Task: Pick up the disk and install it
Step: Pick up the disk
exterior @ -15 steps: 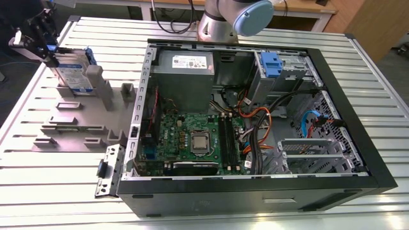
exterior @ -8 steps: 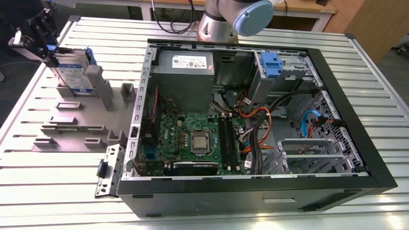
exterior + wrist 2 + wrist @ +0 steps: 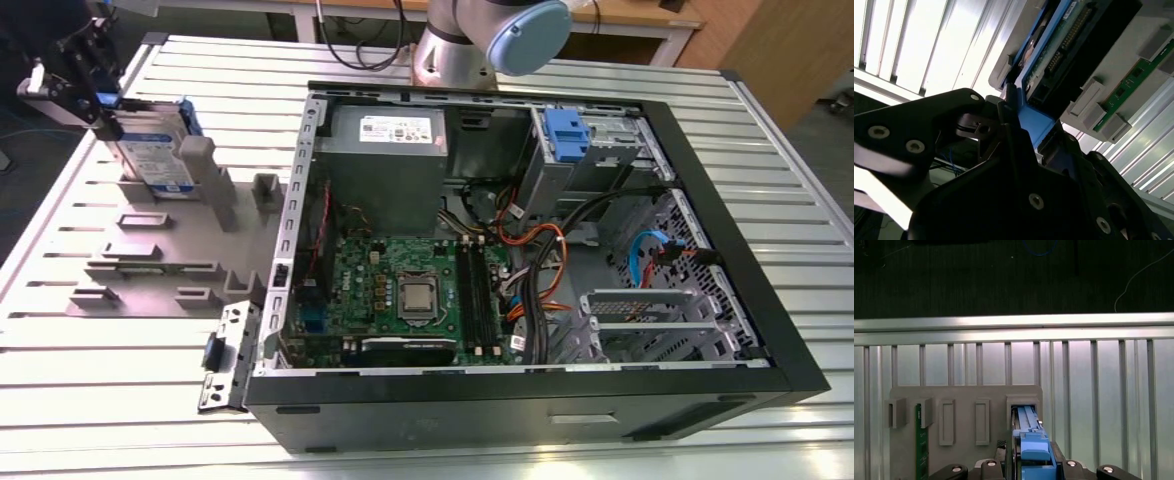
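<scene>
Pincer (image 3: 107, 108) stands at the upper left of the exterior view, narrowed onto the top edge of the disk (image 3: 150, 158). In the second wrist view we find its fingers (image 3: 1006, 112) set on either side of the blue rail (image 3: 1035, 122), with no gap that we can make out. We note the disk on edge in a slot of the grey holder (image 3: 160, 250) on the counter (image 3: 120, 400). We judge this posture leaves the upper rail free for a grasp from above. Its lower edge sits in the slot, so we judge it not yet lifted. We note the computer case (image 3: 747, 330) lying open-side up at centre and right, well apart from the disk. Its drive bay (image 3: 594, 140) at the upper right is thus exposed from above.
</scene>
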`<state>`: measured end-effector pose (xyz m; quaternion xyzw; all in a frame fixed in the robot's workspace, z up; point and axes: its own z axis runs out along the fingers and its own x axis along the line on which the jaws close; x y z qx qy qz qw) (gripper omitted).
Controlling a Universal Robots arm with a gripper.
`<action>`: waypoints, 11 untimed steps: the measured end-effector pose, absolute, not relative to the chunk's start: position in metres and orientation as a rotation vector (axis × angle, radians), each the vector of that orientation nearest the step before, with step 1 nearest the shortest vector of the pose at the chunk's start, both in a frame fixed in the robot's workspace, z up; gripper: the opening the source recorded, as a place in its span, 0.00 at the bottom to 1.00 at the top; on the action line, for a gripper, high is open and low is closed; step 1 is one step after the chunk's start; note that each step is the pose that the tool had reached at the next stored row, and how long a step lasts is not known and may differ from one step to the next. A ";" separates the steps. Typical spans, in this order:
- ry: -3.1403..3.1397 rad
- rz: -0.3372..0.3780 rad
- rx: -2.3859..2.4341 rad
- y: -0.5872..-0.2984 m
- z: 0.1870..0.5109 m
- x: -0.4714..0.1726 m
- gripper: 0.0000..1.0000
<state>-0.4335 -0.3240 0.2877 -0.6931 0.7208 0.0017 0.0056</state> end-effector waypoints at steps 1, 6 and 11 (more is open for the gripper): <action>2.257 0.005 -2.170 -0.324 0.288 -0.434 0.42; 2.258 0.005 -2.168 -0.324 0.288 -0.434 0.36; 2.259 0.005 -2.167 -0.324 0.288 -0.434 0.36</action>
